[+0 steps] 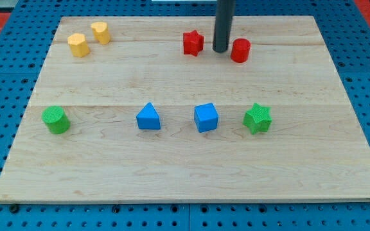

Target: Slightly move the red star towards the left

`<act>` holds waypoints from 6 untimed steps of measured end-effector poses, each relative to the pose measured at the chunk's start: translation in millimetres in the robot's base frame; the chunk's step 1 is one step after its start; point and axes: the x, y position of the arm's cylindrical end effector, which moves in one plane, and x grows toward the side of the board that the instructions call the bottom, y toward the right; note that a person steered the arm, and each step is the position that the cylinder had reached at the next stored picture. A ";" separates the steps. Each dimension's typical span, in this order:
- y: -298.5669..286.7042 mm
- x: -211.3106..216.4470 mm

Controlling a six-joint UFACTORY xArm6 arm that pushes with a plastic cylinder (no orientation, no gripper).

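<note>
The red star (193, 43) sits near the view's top, a little right of centre, on the wooden board (185, 160). My tip (220, 50) stands just to the star's right, with a small gap, between it and a red cylinder (240, 50). The dark rod rises from there out of the view's top.
Two yellow blocks (78, 45) (100, 32) lie at the top left. A row across the middle holds a green cylinder (56, 120), a blue triangular block (148, 117), a blue cube (206, 117) and a green star (257, 118). Blue pegboard surrounds the board.
</note>
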 end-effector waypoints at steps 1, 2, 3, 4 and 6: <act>-79.2 -28.3; -141.6 -20.9; -51.4 1.7; -5.0 21.9; -115.2 -0.3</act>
